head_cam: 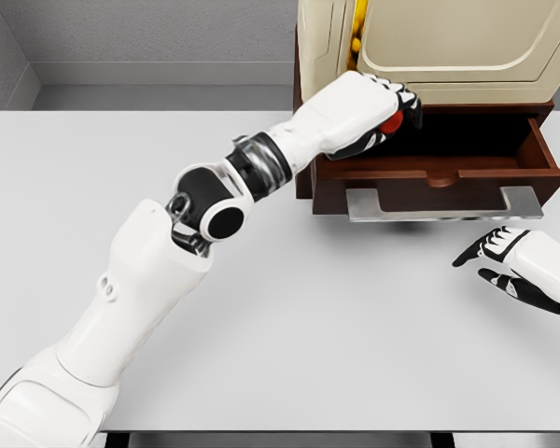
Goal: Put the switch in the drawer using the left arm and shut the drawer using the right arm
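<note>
Item: switch (pixel 390 122), red, pinched in the curled left hand (pixel 378 117), held above the open drawer (pixel 504 154) at its left end (release point directly below). Right hand (pixel 509 266): fingers spread, in front of the drawer, nearer its handle (pixel 443 203).

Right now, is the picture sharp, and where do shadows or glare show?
Head view: sharp throughout, no blur; flat, even light; the drawer interior is dark; a soft shadow lies under its front; no glare on the table; the left hand hides most of a red object.
</note>
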